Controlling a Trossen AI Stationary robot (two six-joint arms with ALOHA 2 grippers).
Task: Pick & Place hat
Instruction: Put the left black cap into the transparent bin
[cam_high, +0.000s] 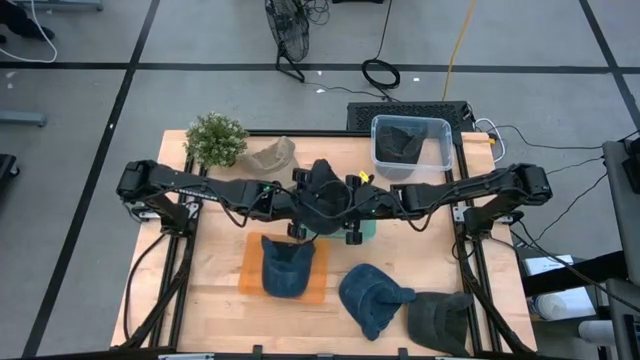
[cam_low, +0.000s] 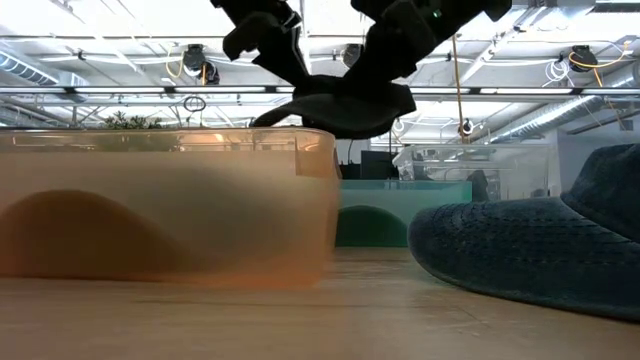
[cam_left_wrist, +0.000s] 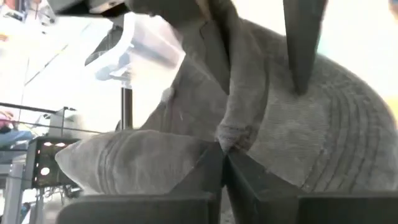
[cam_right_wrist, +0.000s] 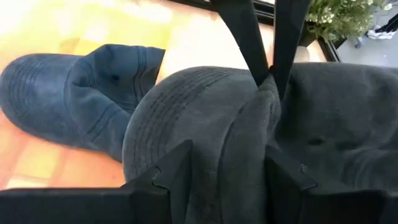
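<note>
A dark grey cap (cam_high: 322, 188) hangs in the air between both grippers over the table's middle; in the low view the cap (cam_low: 345, 105) is well above the wood. My left gripper (cam_left_wrist: 222, 158) is shut on it and comes from the table's left (cam_high: 298, 203). My right gripper (cam_right_wrist: 227, 180) comes from the right (cam_high: 352, 205), with the cap's cloth filling the gap between its fingers. Below them a blue cap (cam_high: 285, 265) lies in an orange tray (cam_high: 250, 270). My left gripper pinches a raised fold of the cap's crown (cam_left_wrist: 231, 127) between its two fingertips, slanting down from the table's left; the cap is lifted clear. My right gripper holds a bunched ridge of the crown (cam_right_wrist: 239, 143) between its fingers (cam_right_wrist: 171, 171), slanting down from the table's right. The cloth sags on both sides.
A second blue cap (cam_high: 375, 295) and a dark grey cap (cam_high: 440, 320) lie near the near edge. A clear bin (cam_high: 440, 135) with a dark hat stands at the far right. A plant (cam_high: 215, 140) and a tan hat (cam_high: 270, 155) sit far left. A teal tray (cam_low: 400, 215) sits mid-table.
</note>
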